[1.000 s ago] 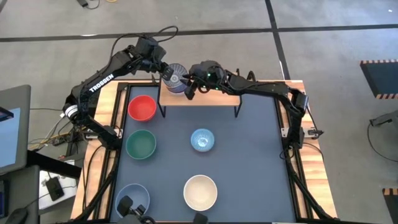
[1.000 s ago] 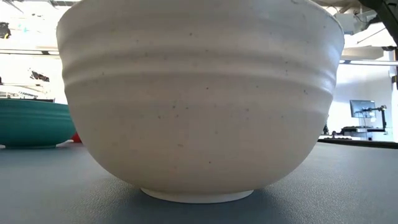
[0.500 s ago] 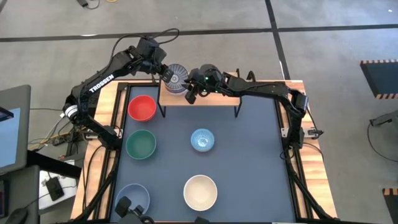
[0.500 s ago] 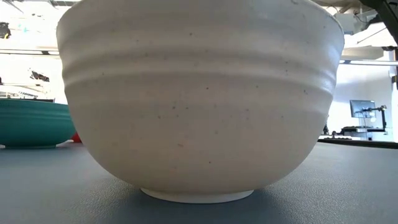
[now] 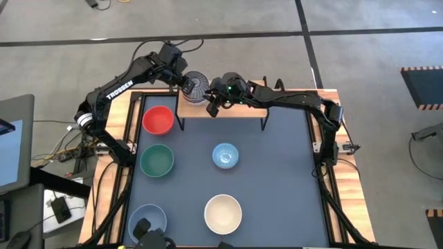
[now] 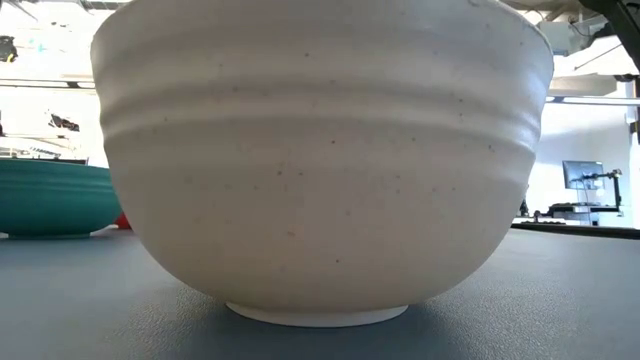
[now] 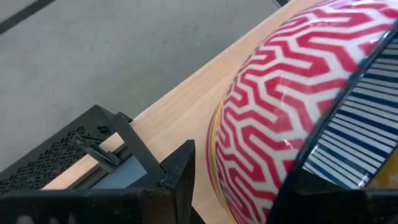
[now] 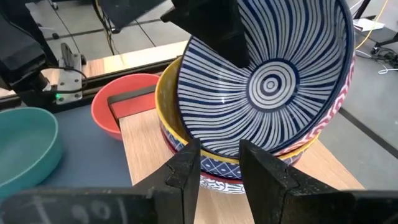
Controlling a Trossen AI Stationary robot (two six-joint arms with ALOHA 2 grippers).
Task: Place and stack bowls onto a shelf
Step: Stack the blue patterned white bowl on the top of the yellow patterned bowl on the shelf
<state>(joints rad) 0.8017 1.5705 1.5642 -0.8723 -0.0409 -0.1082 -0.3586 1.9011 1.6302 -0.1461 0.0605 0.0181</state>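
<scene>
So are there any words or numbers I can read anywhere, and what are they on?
"TROSSEN": white letters along the left arm, seen from above.
Monitor far back in the room, low view: whatever it shows is too small to read.
Bowls, shelf, table: stripes and zigzag patterns only, no words or numbers.

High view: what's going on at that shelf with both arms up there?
Both arms work at the shelf, where a striped bowl sits tilted on a stack with a red-patterned bowl. The left pincer grips its rim; the right pincer is part open in front of the stack. Red, green, light blue, cream and grey-blue bowls wait on the table.
</scene>
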